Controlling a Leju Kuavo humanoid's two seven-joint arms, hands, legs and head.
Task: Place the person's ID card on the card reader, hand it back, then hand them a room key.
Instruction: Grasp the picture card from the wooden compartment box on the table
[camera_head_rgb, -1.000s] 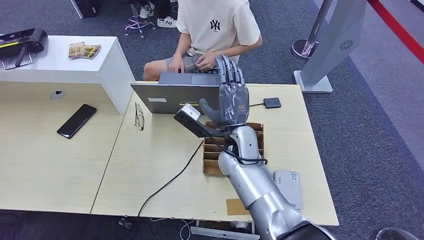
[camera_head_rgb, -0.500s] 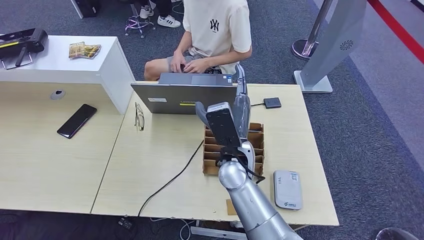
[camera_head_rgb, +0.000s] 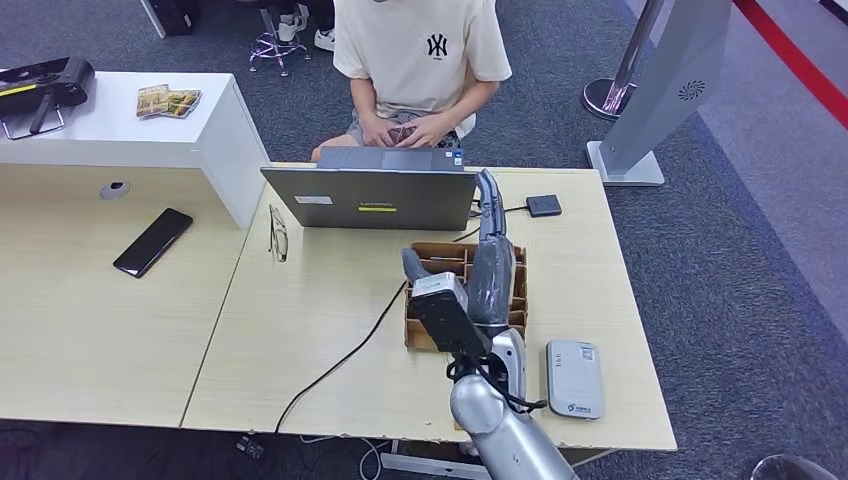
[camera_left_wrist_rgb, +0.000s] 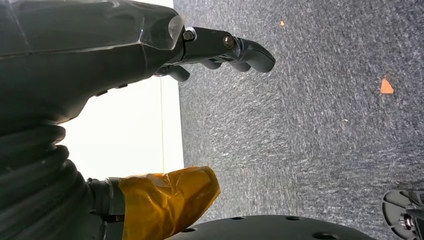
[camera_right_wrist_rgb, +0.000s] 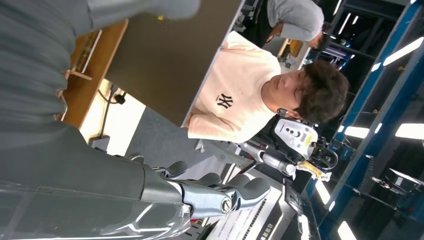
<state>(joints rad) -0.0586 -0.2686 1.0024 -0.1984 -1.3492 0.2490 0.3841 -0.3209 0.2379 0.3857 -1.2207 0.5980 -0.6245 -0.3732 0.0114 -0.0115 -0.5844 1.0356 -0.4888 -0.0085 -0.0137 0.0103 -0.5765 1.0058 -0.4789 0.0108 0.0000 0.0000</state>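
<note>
My right hand (camera_head_rgb: 492, 265) hovers edge-on over the slotted cardboard box (camera_head_rgb: 428, 262) on the desk, fingers closing, holding nothing. Those bare fingers (camera_right_wrist_rgb: 235, 194) show in the right wrist view, with the person (camera_right_wrist_rgb: 240, 100) beyond the laptop lid (camera_right_wrist_rgb: 170, 55). The white card reader (camera_head_rgb: 574, 378) lies flat near the desk's front right edge, right of my forearm. The person (camera_head_rgb: 420, 50) sits behind the laptop (camera_head_rgb: 375, 197), holding something small in both hands (camera_head_rgb: 405, 130); I cannot tell what it is. My left hand (camera_left_wrist_rgb: 220, 47) hangs over grey carpet, fingers loosely apart and empty.
A small black square pad (camera_head_rgb: 544, 205) with a cable lies at the back right of the desk. Glasses (camera_head_rgb: 278, 232) and a black phone (camera_head_rgb: 153, 241) lie to the left. A black cable (camera_head_rgb: 340, 365) runs to the front edge. A white counter (camera_head_rgb: 120, 125) stands at the back left.
My right hand has drawn back from near the person and moved level over the cardboard box, turning edge-on. The person's hands are still at the lap and hold something small.
</note>
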